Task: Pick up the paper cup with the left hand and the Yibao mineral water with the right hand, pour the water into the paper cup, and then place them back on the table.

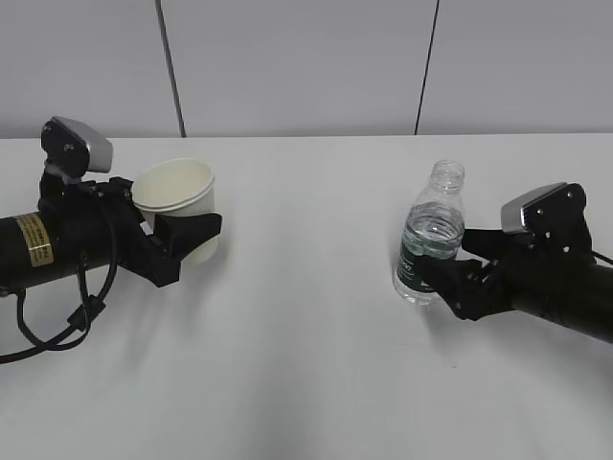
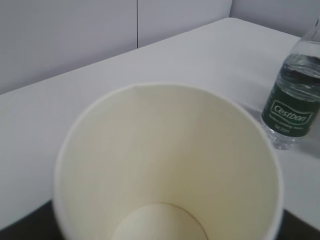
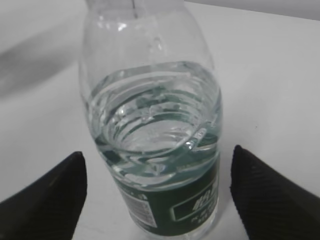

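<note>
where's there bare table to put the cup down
The widest bare table lies between the cup and the bottle, reaching the near edge. Behind both, up to the wall, is free too. It's crowded only around each claw.

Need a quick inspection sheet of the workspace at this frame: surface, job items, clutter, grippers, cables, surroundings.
Surface: white table, bare and dry where visible.
Paper cup: empty, upright, between the left gripper's fingers, so apparently gripped; whether it is lifted off the table cannot be told.
Yibao mineral water: capless, roughly half full, upright, standing between the right gripper's fingers.
Clutter: nothing seen.
Left gripper: closed around the cup.
Right gripper: open, gaps visible either side of the bottle in the right wrist view.
Cables: black cable looping under the left arm onto the table.
Surroundings: grey wall panels behind the table.
</note>
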Controlling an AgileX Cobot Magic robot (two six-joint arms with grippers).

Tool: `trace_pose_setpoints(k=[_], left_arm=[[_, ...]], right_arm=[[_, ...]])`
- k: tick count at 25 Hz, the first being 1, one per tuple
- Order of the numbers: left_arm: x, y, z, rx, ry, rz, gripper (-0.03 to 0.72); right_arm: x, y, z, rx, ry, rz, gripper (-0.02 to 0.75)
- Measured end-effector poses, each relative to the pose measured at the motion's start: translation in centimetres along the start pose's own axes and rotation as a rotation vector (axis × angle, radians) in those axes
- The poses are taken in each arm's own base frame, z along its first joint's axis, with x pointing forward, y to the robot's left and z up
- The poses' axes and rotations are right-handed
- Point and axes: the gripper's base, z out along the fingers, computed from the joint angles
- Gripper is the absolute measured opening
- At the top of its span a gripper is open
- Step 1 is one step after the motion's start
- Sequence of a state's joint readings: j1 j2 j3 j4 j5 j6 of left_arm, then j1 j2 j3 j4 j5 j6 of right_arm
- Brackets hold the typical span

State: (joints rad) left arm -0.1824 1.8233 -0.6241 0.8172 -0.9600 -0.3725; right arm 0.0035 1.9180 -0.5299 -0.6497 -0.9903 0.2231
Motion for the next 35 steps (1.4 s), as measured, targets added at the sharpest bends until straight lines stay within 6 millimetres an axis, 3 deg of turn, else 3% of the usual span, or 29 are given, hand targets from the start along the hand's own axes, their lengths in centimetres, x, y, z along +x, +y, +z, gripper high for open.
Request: trace_pose_setpoints(k=[21,35], left_arm=[[0.2,0.1,0.0,-0.008,0.021,0.001,0.437],[0.3,0.1,0.0,-0.009,0.028,0.001,0.437]], right_arm=[[1.3,-0.7,3.0,-0.072,-0.084,-0.018,0.664],[1.5,-1.0,3.5,-0.068,-0.087,-0.038,0.549]])
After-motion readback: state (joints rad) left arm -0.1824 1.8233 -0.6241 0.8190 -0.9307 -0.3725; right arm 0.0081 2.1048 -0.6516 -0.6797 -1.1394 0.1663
